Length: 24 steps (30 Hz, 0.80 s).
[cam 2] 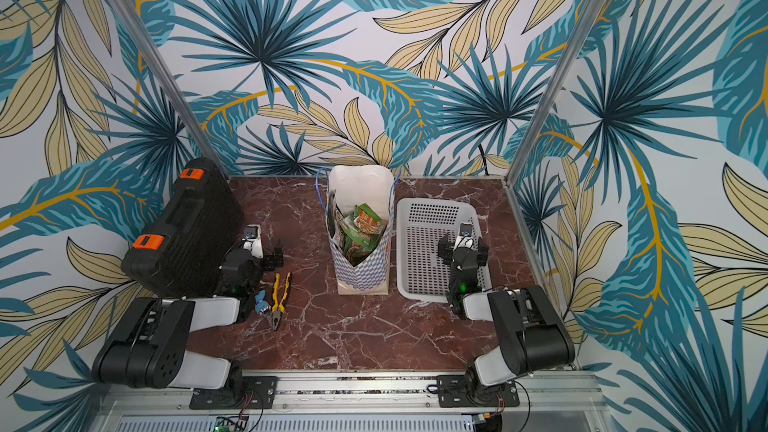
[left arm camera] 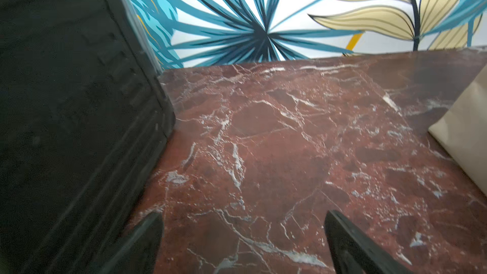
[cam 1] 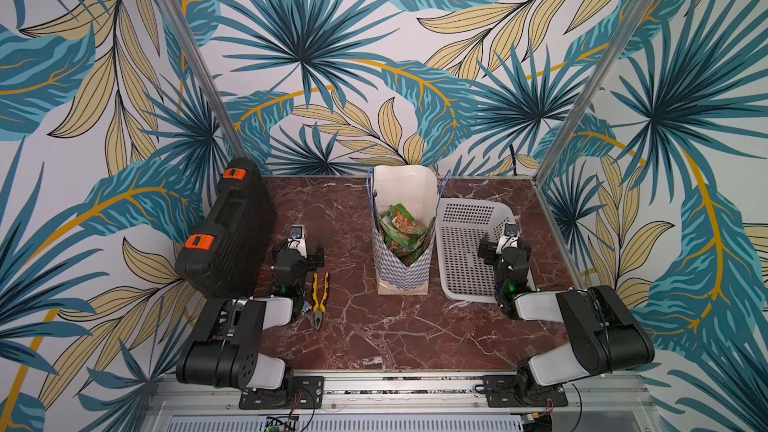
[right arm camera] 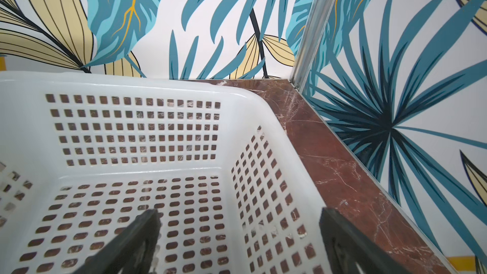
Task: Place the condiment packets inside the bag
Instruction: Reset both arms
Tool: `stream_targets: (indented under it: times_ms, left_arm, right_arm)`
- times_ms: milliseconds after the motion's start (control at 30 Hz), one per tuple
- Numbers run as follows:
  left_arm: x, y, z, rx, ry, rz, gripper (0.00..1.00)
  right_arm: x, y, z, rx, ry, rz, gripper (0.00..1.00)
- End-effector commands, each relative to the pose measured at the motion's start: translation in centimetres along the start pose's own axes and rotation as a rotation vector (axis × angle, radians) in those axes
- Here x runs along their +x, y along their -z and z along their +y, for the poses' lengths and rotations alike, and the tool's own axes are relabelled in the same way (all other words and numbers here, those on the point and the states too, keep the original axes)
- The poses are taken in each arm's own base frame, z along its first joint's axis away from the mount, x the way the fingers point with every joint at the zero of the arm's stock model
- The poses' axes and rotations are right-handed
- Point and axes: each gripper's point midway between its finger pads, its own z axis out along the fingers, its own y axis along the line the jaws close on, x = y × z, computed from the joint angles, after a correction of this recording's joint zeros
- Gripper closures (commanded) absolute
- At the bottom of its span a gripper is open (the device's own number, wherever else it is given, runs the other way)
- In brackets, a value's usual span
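Note:
The bag stands upright and open at mid table, cream with a blue-white checkered front and blue cord handles. Several green-orange condiment packets lie piled inside it. My left gripper is open over bare marble to the left of the bag, with nothing between its fingers. The left wrist view shows mostly the black tool case and bare marble, with just a cream edge of the bag. My right gripper is open above the white basket's right wall, holding nothing.
A white perforated basket sits right of the bag. A black tool case leans at the left wall beside my left gripper. Yellow-handled pliers lie in front of it.

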Motion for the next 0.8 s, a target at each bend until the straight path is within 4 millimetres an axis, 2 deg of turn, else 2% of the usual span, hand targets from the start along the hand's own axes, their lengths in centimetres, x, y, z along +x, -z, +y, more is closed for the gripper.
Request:
stream_targets:
  times_ms: [0,67,767]
  left_arm:
    - [-1.86,-1.27,-1.75,0.087,-0.048,-0.080,0.00]
    - [-1.60,-1.46,-1.73,0.088,-0.047,-0.014,0.00]
    - [-1.64,-1.54,-1.51,0.077,-0.042,-0.014,0.00]
  right_arm:
    - [1.34,-0.36,-0.03,-0.014,-0.012,0.062,0.01]
    - [1.22,-0.42,-0.08,-0.012,-0.014,0.056,0.00]
    - [1.32,-0.51,-0.07,-0.021,-0.018,0.066,0.00]
